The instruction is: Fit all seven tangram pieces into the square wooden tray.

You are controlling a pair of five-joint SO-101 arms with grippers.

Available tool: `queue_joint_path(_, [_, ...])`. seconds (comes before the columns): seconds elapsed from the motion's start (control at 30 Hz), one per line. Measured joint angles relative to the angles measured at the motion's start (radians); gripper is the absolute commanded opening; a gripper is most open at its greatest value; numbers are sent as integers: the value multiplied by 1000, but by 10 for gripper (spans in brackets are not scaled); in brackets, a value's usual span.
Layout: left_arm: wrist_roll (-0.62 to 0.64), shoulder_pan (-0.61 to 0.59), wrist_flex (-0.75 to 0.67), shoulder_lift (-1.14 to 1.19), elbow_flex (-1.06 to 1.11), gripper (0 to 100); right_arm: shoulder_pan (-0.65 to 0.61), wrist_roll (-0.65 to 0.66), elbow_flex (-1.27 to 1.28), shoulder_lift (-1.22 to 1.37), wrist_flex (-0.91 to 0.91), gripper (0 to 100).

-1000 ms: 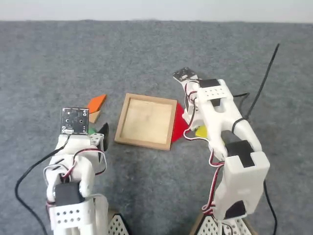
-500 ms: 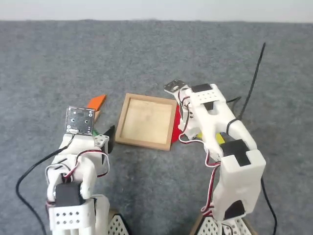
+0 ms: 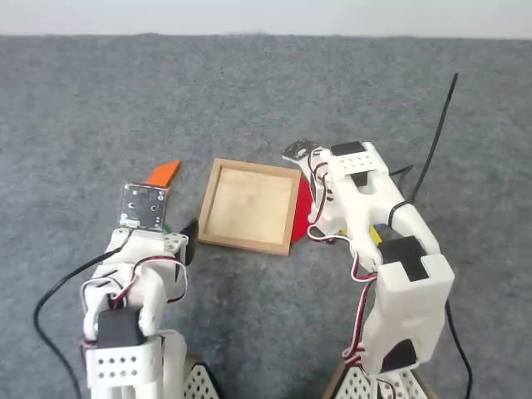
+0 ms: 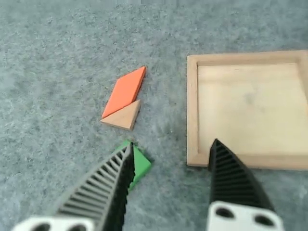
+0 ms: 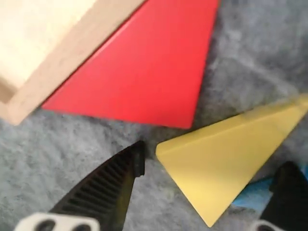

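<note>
Tray [image 3: 205,208] contents, operator?
— None; it lay empty on the table [image 3: 83,100]. My right pincer [image 5: 214,161] stood wide open, empty, straddling the yellow triangle [image 5: 240,144]; left pincer [image 4: 172,144] open, empty, near the green piece [image 4: 140,164]. Risk: closing might shove yellow against the red triangle [image 5: 144,67] touching the tray.

Robotics lab: grey felt table [image 3: 100,100]
</note>
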Motion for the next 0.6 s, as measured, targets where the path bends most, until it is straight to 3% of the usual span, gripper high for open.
queue_joint_path(0.23, [-14,0,0,0,3,245,0,74,31,-17,5,415])
queue_joint_path(0.6, [-52,0,0,0,34,246,-9,44,44,-15,15,406])
